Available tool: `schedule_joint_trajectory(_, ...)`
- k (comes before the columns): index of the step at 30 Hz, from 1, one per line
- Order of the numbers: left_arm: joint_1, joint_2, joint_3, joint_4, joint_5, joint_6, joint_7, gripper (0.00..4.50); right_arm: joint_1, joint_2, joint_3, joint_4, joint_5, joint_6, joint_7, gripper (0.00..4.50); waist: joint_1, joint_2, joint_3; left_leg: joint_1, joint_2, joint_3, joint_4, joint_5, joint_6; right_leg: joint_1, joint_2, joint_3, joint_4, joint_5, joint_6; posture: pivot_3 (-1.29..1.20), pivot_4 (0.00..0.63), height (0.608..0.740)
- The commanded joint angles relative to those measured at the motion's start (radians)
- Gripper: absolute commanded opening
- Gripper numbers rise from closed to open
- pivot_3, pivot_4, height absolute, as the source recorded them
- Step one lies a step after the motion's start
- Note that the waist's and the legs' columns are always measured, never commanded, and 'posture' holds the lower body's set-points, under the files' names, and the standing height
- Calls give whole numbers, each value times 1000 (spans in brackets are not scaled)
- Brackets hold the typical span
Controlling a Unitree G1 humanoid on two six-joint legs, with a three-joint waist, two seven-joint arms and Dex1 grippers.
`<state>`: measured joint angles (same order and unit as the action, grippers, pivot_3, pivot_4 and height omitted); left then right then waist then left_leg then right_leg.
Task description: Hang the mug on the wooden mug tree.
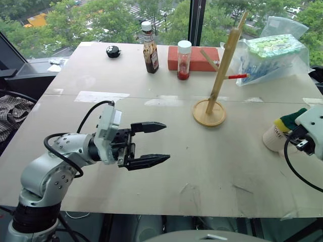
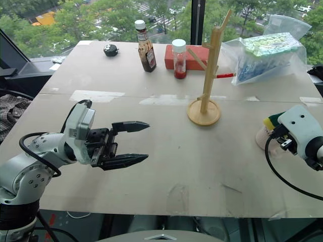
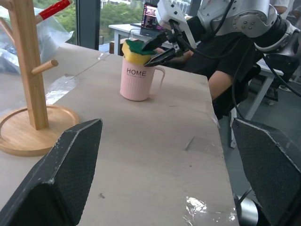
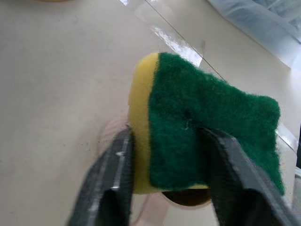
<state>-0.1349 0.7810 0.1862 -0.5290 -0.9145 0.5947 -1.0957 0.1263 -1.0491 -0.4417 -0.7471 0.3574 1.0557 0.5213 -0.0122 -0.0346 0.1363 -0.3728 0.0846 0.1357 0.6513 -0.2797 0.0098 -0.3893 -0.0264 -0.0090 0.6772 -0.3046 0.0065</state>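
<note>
Left end effector (image 1: 151, 144) hovers apart while right end effector (image 3: 157, 50) clamps the sponge (image 4: 188, 127) in the mug (image 3: 137, 82); next, extract sponge.

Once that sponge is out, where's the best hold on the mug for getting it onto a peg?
Probably the rim of the mug, on the side away from its handle, coming down from above: it stands upright, and that keeps the loop clear for a peg on the wooden mug tree. The right gripper is clamped on the sponge.
</note>
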Motion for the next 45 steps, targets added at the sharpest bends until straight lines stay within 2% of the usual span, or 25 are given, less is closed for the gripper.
schedule_joint_trajectory(1,7,0,17,-19,-3,-25,-7,4500,-14,-8,-23,-27,-16,-1,9,542,0,0,0,0,0,0,0,0,0,0,0,0,0,0,0,0,150,740)
schedule_joint_trajectory(2,7,0,16,-16,-2,-27,-9,4500,-26,-3,-39,-34,-4,11,13,58,0,0,0,-1,0,-1,0,0,0,0,0,0,0,0,0,0,150,740)
schedule_joint_trajectory(4,5,-1,13,-8,1,-31,-16,4500,-61,14,-97,-49,47,49,40,14,0,0,0,-1,-1,-1,1,0,0,0,0,-1,0,0,0,0,150,740)
schedule_joint_trajectory(7,-7,-6,-1,6,5,-35,-28,4500,-172,58,-252,-45,196,179,106,14,0,0,0,-3,-1,-3,1,0,0,-1,1,-2,0,0,0,0,150,740)
schedule_joint_trajectory(9,-20,-11,-17,16,9,-36,-38,4500,-209,48,-350,-29,268,242,163,14,1,1,1,-5,-1,-5,1,0,0,-2,3,-3,0,0,0,0,150,740)
schedule_joint_trajectory(11,-40,-19,-34,29,14,-40,-49,4500,-222,28,-427,20,267,260,177,14,7,1,1,-6,-1,-6,1,0,0,-3,3,-4,0,0,0,0,150,740)
schedule_joint_trajectory(13,-60,-27,-47,44,20,-46,-56,4500,-187,11,-453,82,192,196,155,14,11,1,1,-7,-3,-6,2,0,0,-3,2,-4,-1,0,0,0,150,740)
schedule_joint_trajectory(16,-91,-54,-68,68,57,-84,-55,4500,-93,-5,-435,227,15,-16,102,14,14,1,1,-7,-5,-6,2,0,0,-3,1,-4,-1,0,1,0,150,740)
schedule_joint_trajectory(19,-109,-82,-81,86,83,-117,-54,4500,-81,16,-399,371,-36,-132,88,14,13,1,1,-7,-8,-6,2,0,1,-3,0,-3,0,-1,2,0,150,740)
schedule_joint_trajectory(25,-147,-123,-112,116,102,-125,-58,4500,-154,100,-127,833,-168,-480,66,14,-4,1,0,-6,-7,-7,3,0,0,-2,1,-2,1,-1,2,0,150,740)
schedule_joint_trajectory(28,-165,-133,-117,129,110,-127,-53,4500,-219,118,-32,1037,-214,-603,67,14,-2,6,2,-6,-8,-6,3,0,0,-2,1,-1,1,0,2,0,150,740)
schedule_joint_trajectory(31,-180,-147,-132,136,118,-126,-50,4500,-270,126,49,1179,-245,-703,91,866,-2,13,1,-6,-8,-6,4,0,0,-3,1,-1,1,0,2,0,150,740)
schedule_joint_trajectory(32,-186,-152,-138,136,118,-122,-49,4500,-266,119,57,1184,-246,-724,107,1581,-1,14,1,-6,-8,-6,4,0,0,-3,1,-1,1,-1,2,0,150,740)
schedule_joint_trajectory(33,-192,-155,-142,135,116,-117,-46,4500,-248,102,45,1163,-248,-746,111,1581,-1,14,1,-6,-7,-6,4,1,0,-3,1,-1,1,-1,2,0,150,740)
schedule_joint_trajectory(34,-198,-156,-143,137,112,-110,-45,4500,-220,84,9,1116,-235,-747,126,1810,-1,14,1,-6,-7,-6,4,1,0,-3,1,-1,1,-1,2,0,150,740)
schedule_joint_trajectory(35,-202,-156,-143,137,109,-105,-44,4500,-190,72,-49,1054,-197,-715,151,2242,2,14,1,-6,-7,-5,4,1,0,-3,1,-1,1,-1,2,0,150,740)
schedule_joint_trajectory(38,-207,-152,-138,140,97,-88,-43,4500,-35,49,-261,803,-67,-519,265,2242,17,21,1,-7,-7,-6,4,1,0,-3,0,-1,1,-2,5,0,150,740)
schedule_joint_trajectory(41,-215,-155,-140,150,84,-72,-51,4500,195,112,-457,462,34,-286,332,2242,24,20,0,-7,-7,-6,2,0,0,-3,0,0,0,-3,6,0,150,740)
schedule_joint_trajectory(45,-237,-155,-161,181,93,-71,-85,4500,327,269,-543,138,96,-93,226,2242,23,16,0,-7,-6,-10,2,0,0,-2,2,0,0,-3,6,0,150,740)
